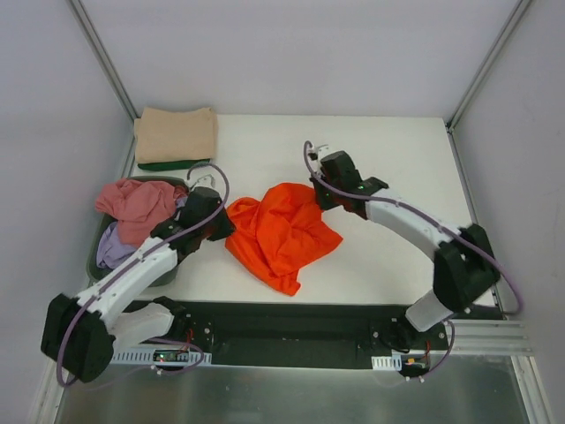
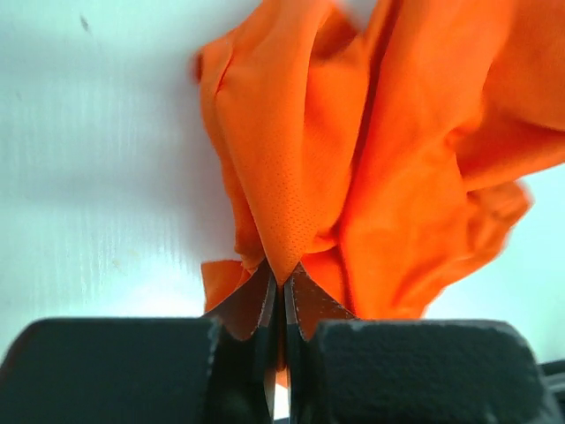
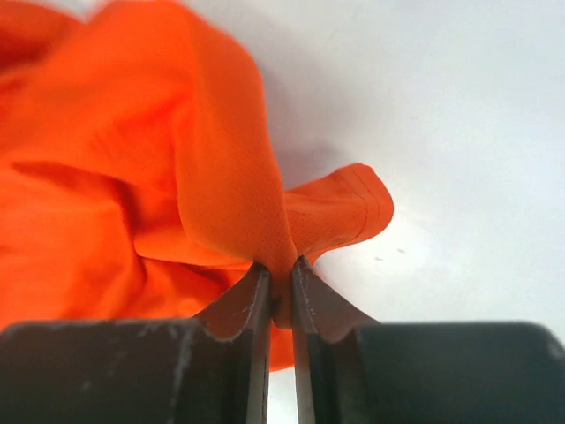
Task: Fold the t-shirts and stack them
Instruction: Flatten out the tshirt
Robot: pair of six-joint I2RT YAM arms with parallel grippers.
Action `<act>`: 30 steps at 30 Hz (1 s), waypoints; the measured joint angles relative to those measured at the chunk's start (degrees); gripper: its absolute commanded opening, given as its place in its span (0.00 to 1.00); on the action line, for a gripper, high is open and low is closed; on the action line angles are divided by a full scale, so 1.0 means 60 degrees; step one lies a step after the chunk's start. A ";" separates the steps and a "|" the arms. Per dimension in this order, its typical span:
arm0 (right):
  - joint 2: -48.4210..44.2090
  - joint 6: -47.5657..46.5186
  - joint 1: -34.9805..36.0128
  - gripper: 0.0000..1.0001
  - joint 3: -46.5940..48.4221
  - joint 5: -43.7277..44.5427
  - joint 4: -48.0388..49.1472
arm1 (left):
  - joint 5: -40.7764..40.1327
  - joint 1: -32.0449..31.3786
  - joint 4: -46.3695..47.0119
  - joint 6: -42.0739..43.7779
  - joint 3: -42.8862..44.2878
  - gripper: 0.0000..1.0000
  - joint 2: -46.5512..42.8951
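Pinching opposite sides, left gripper (image 2: 281,287) and right gripper (image 3: 281,269) clamp thin folds of the orange t-shirt (image 1: 282,231), likely light and limp.

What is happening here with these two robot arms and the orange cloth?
Both arms hold the crumpled orange t-shirt, which lies on the table: the left gripper pinches its left edge, the right gripper its far right edge. A folded tan shirt lies on a dark green shirt at the far left corner. A pink shirt and a lilac shirt sit in the basket.
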 measured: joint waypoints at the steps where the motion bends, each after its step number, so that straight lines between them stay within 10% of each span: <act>1: -0.0696 -0.0004 0.0000 0.14 -0.0211 0.0248 -0.0004 | -0.0047 0.0000 -0.0113 0.0051 0.0076 0.00 -0.0390; 17: -1.0145 -0.0259 0.0000 0.15 -0.0929 -0.0251 -0.0849 | 0.0714 -0.0004 -0.0506 0.1406 0.3136 0.00 -0.5869; 30: -0.9868 -0.0240 -0.0018 0.19 -0.0328 0.1300 -0.1596 | 0.0324 -0.0004 -0.0317 0.1683 0.3723 0.11 -0.4135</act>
